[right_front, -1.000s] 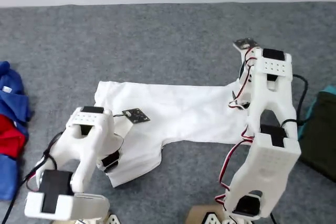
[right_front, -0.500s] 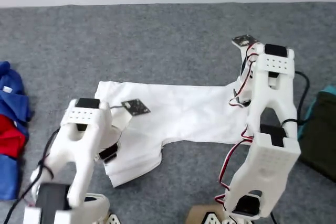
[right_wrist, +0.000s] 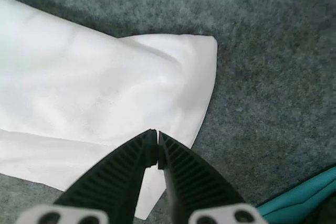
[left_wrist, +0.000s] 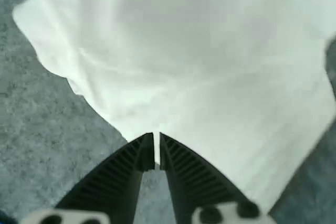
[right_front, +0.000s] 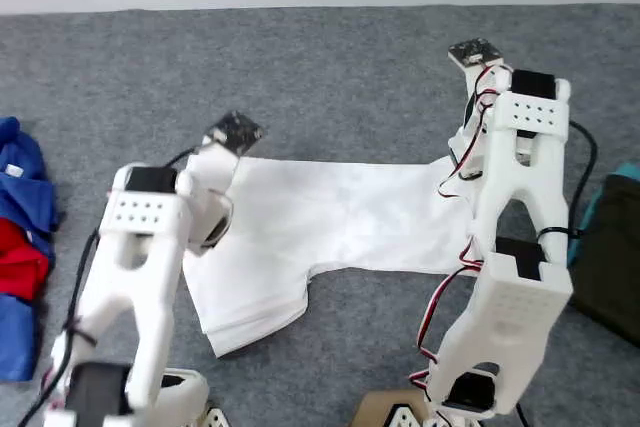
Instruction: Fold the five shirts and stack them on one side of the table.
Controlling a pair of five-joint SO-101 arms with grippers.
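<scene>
The shirt [right_front: 340, 217] lay in the middle of the bench [right_front: 300, 67]. The left gripper [left_wrist: 156, 148], pressed together, sat at its end nearer the left edge. The right gripper [right_wrist: 157, 142], likewise closed, sat over the other end. Blue-red clothes [right_front: 20, 247] lay at the left edge and dark cloth [right_front: 612, 247] at the right.

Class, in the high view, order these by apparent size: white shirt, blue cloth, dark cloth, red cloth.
1. white shirt
2. blue cloth and dark cloth: about alike, and both are cut off at the picture's edges, so I leave them unranked
3. red cloth
</scene>
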